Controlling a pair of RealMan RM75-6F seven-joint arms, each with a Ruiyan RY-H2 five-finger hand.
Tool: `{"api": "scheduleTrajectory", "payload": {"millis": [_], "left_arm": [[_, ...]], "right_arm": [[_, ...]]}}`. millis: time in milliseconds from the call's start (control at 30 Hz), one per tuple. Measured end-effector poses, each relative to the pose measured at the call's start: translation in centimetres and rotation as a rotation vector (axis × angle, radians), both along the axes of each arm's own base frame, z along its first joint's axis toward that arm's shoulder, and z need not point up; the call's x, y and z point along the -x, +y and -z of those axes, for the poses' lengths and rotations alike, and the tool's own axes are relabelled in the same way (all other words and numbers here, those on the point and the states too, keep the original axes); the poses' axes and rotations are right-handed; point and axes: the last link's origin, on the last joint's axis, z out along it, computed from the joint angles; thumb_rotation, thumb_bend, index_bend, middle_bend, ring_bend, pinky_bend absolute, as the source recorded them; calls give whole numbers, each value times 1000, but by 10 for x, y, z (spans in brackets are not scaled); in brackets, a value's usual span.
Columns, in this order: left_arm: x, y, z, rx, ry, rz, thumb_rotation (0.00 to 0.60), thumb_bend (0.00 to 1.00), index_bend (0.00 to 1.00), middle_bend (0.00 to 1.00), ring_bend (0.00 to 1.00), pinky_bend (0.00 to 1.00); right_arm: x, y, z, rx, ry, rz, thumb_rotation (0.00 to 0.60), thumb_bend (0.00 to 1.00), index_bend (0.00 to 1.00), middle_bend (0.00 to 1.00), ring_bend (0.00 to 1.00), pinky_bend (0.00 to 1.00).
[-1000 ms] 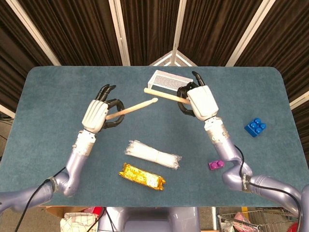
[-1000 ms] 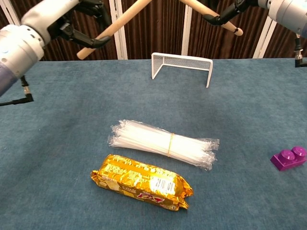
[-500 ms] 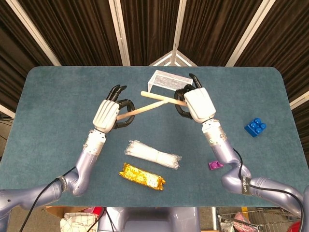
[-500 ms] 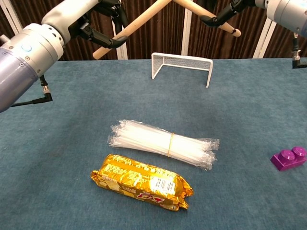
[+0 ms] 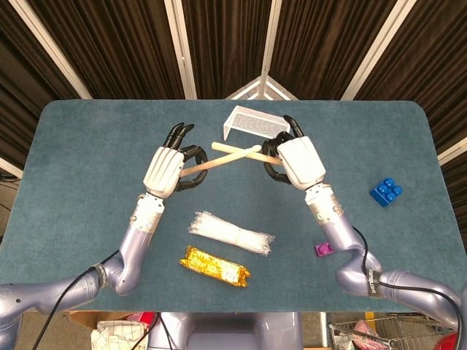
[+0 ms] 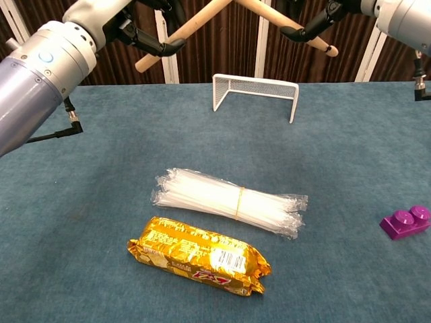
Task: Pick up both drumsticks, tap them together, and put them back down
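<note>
Both wooden drumsticks are held up above the table and cross each other near their far ends. My left hand (image 5: 169, 166) grips the left drumstick (image 5: 219, 162), which slants up to the right. The right drumstick (image 5: 235, 151) slants up to the left from my right hand (image 5: 293, 160), which grips its tip end. In the chest view the left drumstick (image 6: 182, 35) and the right drumstick (image 6: 291, 24) run out past the top edge, held by the left hand (image 6: 138, 27) and the right hand (image 6: 337, 10).
A white toy goal stands at the back, under the crossed sticks. A bundle of clear straws (image 5: 230, 232) and a gold snack packet (image 5: 215, 266) lie at the front. A blue block (image 5: 385, 192) and a purple block (image 5: 325, 249) lie to the right.
Both hands have moved inward toward each other. The drumsticks, apart a second ago, now cross near their far ends.
</note>
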Motion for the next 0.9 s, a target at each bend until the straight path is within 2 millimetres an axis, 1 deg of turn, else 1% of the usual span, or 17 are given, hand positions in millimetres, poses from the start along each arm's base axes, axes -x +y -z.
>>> {"api": "scheduleTrajectory", "payload": {"millis": [167,300,400,467,500,633,800,833,900], "left_arm": [[1,-4,4,16,18,8,600,527,591,592,94,0],[4,-4,3,19,33,15,600,527,591,592,94,0],[10,-6,1,27,50,21,600,527,590,592,94,0],[19,-9,-1,27,83,30,600,527,590,592,94,0],[24,-11,-2,27,100,32,600,527,590,592,94,0],[61,-16,-12,25,214,20,600,527,584,589,94,0],[103,-15,-24,-13,364,3,600,527,579,583,94,0],[113,-14,-28,-23,399,-4,600,527,577,581,94,0],[128,-12,-33,-33,442,-18,600,527,573,575,94,0]], "right_arm": [[2,0,-1,2,-1,6,600,461,718,618,398,79],[5,-2,-4,10,3,13,600,461,719,618,398,78],[9,-3,-6,18,13,17,600,461,719,618,398,78],[13,-4,-7,27,28,21,600,461,719,618,398,78],[16,-5,-8,31,35,23,600,461,719,618,398,79],[31,-7,-8,48,84,26,600,464,719,618,398,79],[54,-6,-4,63,177,10,600,466,719,618,398,79],[59,-6,-2,61,187,9,600,466,719,618,398,79],[68,-5,3,54,208,9,600,466,719,618,398,79]]}}
